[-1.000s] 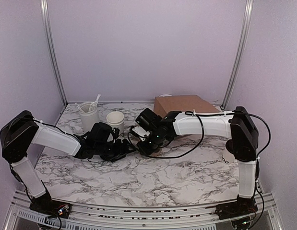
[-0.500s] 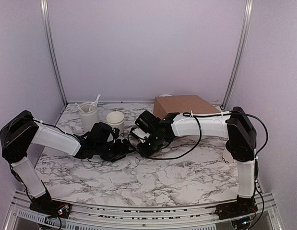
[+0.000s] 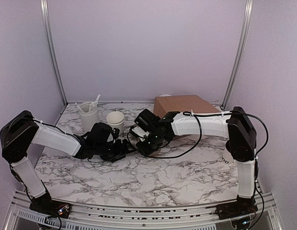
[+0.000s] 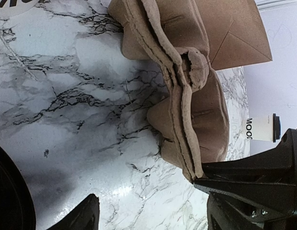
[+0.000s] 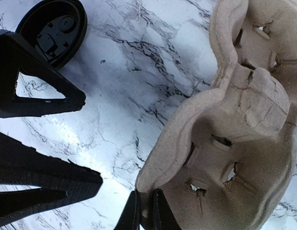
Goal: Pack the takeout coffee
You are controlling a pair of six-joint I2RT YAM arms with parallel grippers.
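The takeout coffee (image 4: 261,128), a white cup with dark lettering and a black lid, shows at the far right of the left wrist view; in the top view it is mostly hidden behind the right arm. The brown pulp cup carrier (image 5: 234,143) lies on the marble between the grippers and also shows in the left wrist view (image 4: 186,91). My right gripper (image 5: 146,213) is shut on the carrier's rim; it also shows in the top view (image 3: 141,143). My left gripper (image 4: 153,220) is open and empty just left of the carrier, seen from above too (image 3: 124,151).
A brown box (image 3: 184,106) stands at the back right. A tall white tumbler with cutlery (image 3: 88,115) and an open white cup (image 3: 115,120) stand at the back left. A black oval piece (image 5: 54,31) lies near the left gripper's fingers (image 5: 42,98).
My right gripper has closed slightly more with the carrier's rim in it. The left arm has not moved.
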